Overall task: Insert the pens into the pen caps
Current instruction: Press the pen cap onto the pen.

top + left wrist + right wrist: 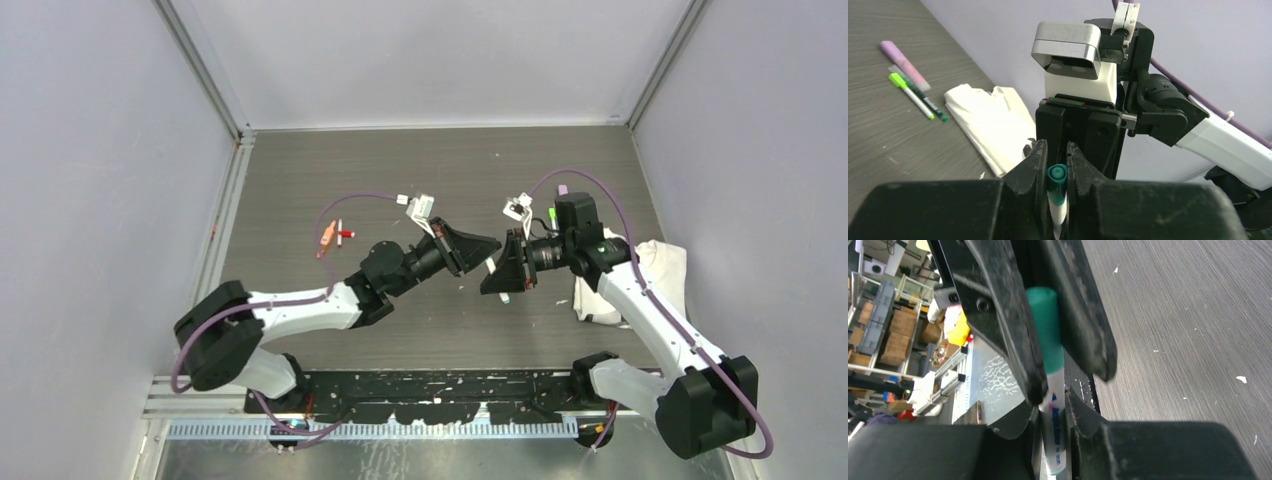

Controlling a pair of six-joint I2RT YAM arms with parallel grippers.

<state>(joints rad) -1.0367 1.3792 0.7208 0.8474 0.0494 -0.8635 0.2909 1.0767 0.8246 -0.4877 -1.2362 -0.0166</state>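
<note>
A white pen with blue print is clamped in my right gripper, which is shut on its body. A teal cap sits on the pen's end, between the other arm's fingers. In the left wrist view my left gripper is shut on that teal cap, with the white body below it. In the top view both grippers, left and right, meet above the table's middle, with the pen between them.
A pink-purple marker, a bright green pen and a dark green pen lie at the back right, beside a white cloth. An orange pen and a red-ended white pen lie at the left.
</note>
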